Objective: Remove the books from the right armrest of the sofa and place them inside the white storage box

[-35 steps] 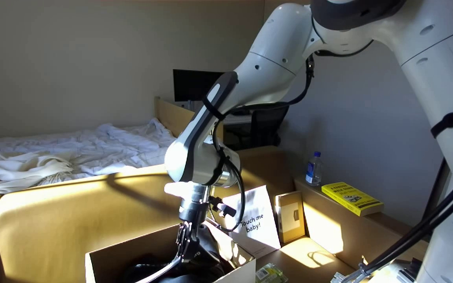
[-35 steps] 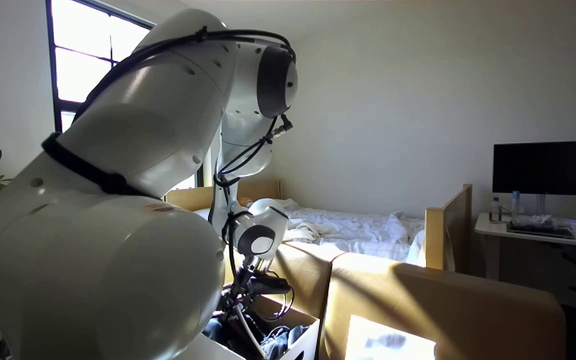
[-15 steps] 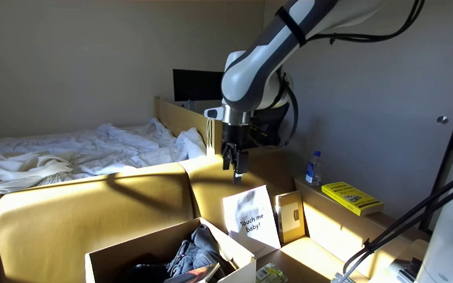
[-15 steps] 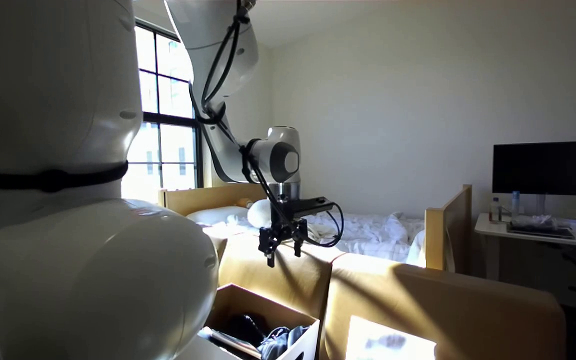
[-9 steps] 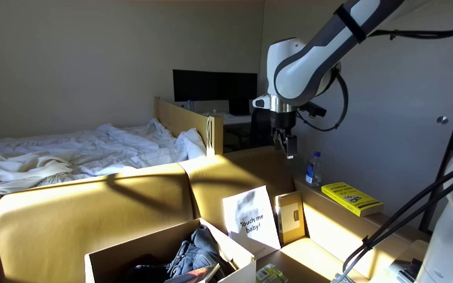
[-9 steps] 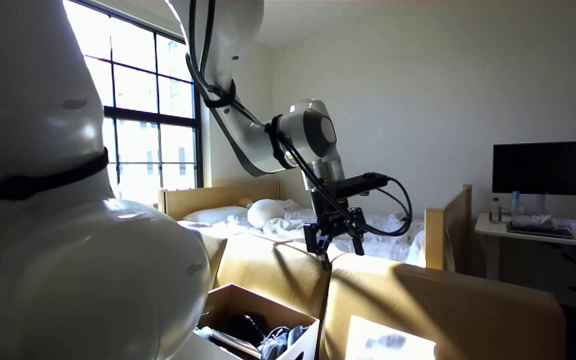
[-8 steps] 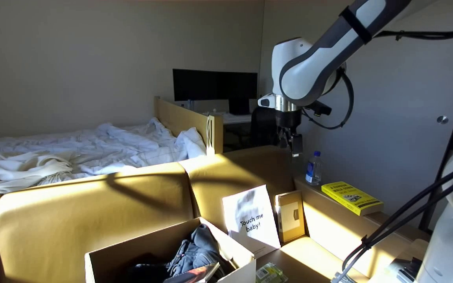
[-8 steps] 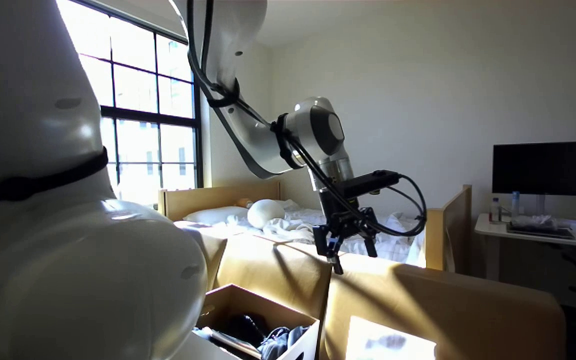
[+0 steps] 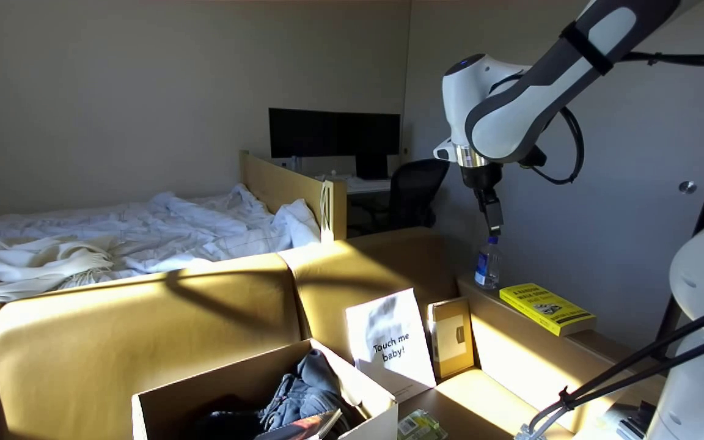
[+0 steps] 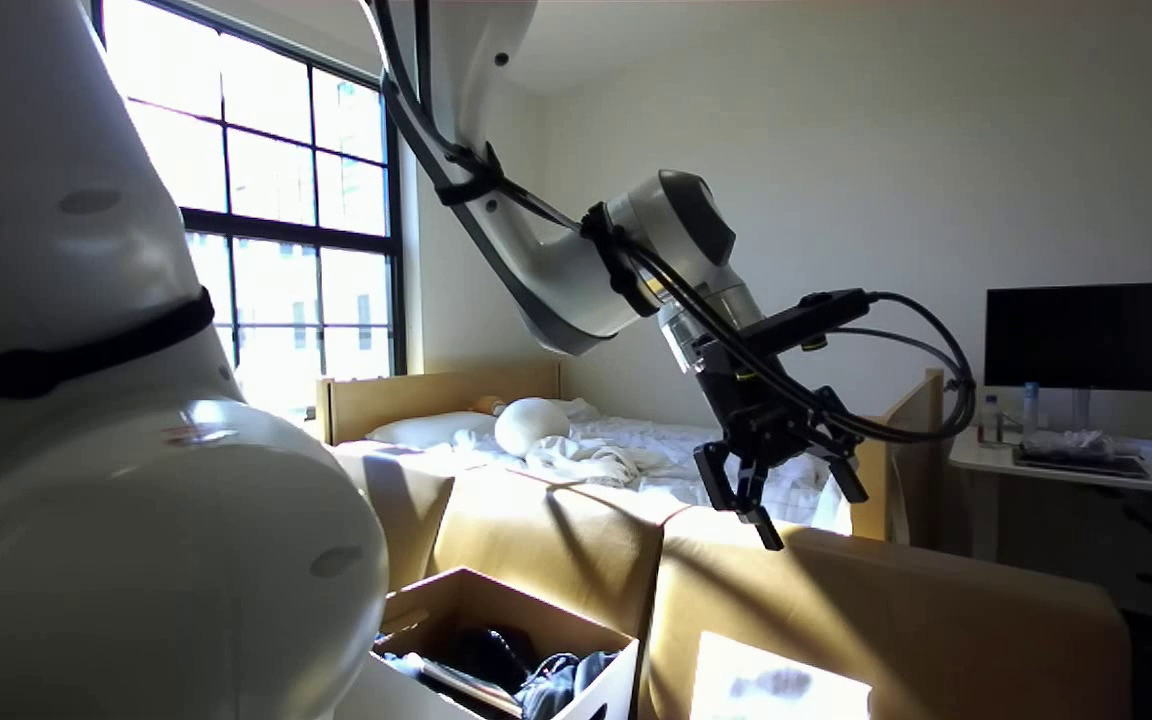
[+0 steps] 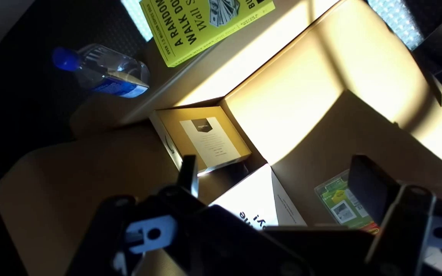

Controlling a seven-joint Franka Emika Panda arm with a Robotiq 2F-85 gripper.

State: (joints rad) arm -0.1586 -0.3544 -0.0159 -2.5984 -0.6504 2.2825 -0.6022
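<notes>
Your pincer point(image 10: 814, 514) hangs over the sofa point(image 9: 138, 330), spread wide and holding nothing; the yellow book point(image 9: 547, 307) lies on the armrest surface point(image 9: 550, 366).
Beside the book stands a water bottle point(image 9: 487, 269); a white sign point(image 9: 390, 345) and tan package point(image 9: 451, 338) lean between that surface and the white storage box point(image 9: 379, 423). In both exterior views the box is cut off below; its dark clothing point(image 9: 309, 391) and thin book-like item point(image 9: 304, 426) show only partly.

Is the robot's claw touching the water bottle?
Apart. An exterior view makes the gripper seem to meet the bottle, but the wrist view shows a plain gap between bottle and fingers, sofa visible through it.
</notes>
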